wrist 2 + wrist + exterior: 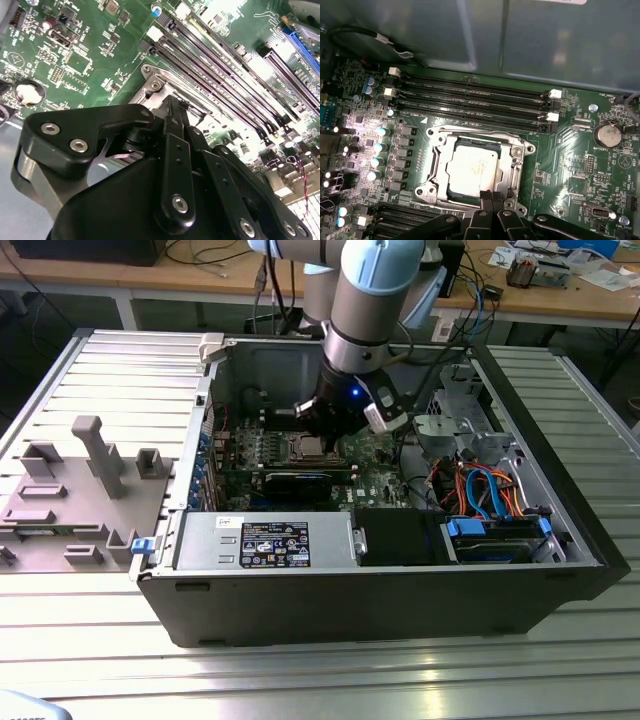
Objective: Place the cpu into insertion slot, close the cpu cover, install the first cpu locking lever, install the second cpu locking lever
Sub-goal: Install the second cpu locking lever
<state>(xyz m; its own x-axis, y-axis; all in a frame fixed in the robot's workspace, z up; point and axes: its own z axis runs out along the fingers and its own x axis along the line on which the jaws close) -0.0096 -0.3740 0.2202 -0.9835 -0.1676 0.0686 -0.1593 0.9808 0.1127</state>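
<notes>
Silvery cpu [470, 167] is lying flat in the insertion slot [436, 175], edges square with its frame; I'm holding my gripper [491, 196], fingertips pinched together, at the socket's near edge.

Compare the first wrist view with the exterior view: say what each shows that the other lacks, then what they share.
First wrist view alone: the cpu lies in the insertion slot, framed by the cpu cover, with the gripper closed at the socket's edge. The coin battery also appears.

Exterior view alone: the whole computer case, the power supply, the blue and orange cables and the grey fixture tray.

Shared: the green motherboard and the socket beneath the gripper.
</notes>
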